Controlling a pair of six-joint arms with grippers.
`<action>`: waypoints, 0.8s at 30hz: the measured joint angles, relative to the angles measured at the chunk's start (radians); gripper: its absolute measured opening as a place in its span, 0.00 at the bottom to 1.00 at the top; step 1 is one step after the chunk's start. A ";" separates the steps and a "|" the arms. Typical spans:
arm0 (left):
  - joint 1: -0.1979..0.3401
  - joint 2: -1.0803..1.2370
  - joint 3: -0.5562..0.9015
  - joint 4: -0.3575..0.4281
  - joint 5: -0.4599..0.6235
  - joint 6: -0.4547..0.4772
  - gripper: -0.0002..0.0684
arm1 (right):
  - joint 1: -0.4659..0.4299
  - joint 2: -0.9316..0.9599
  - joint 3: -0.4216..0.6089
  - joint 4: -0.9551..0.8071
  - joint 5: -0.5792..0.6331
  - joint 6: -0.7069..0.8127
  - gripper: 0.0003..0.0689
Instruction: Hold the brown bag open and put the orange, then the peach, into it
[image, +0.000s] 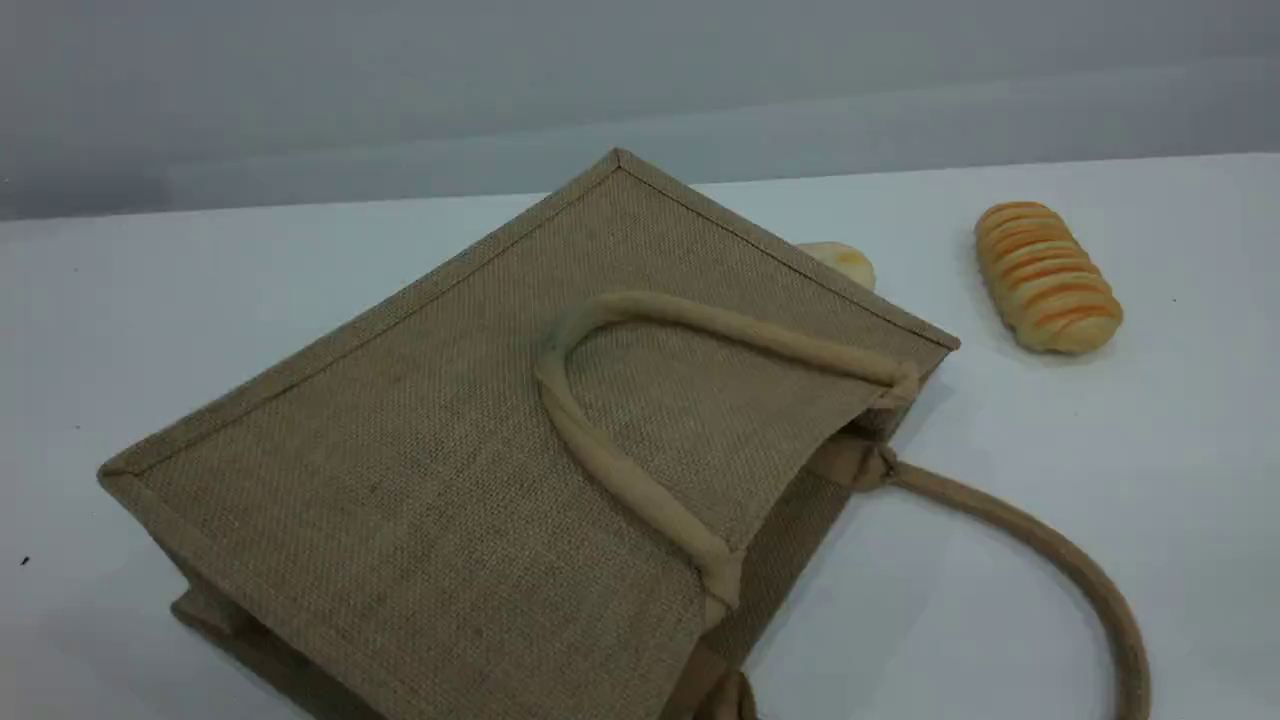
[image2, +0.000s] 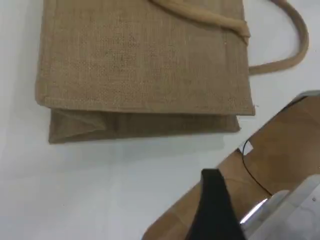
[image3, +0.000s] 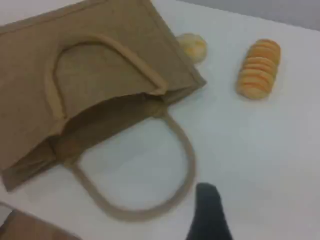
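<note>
The brown bag (image: 480, 470) lies flat on its side on the white table, filling the left and middle of the scene view. One beige handle (image: 625, 470) rests on its upper face. The other handle (image: 1050, 545) loops out onto the table at the right. In the right wrist view the bag (image3: 100, 65) gapes slightly at its mouth. The left wrist view shows the bag's folded side. Neither the orange nor the peach is in view. Only a black fingertip (image2: 214, 205) of my left gripper and a black fingertip (image3: 210, 215) of my right show, both holding nothing, the left above a brown board, the right above bare table.
An orange-striped yellow bread loaf (image: 1047, 277) lies at the back right. A cream-yellow bun (image: 845, 262) peeks out behind the bag's far corner. A brown board (image2: 280, 150) lies past the table edge beside my left gripper.
</note>
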 joint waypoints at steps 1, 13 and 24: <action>0.000 0.000 0.000 0.000 0.000 0.000 0.65 | -0.024 0.000 0.000 0.000 0.000 0.000 0.62; 0.000 0.000 0.000 0.000 0.000 0.000 0.65 | -0.331 -0.079 0.000 0.001 0.000 0.000 0.62; 0.204 0.001 0.000 -0.003 -0.003 0.000 0.65 | -0.336 -0.078 0.000 0.007 0.000 0.000 0.62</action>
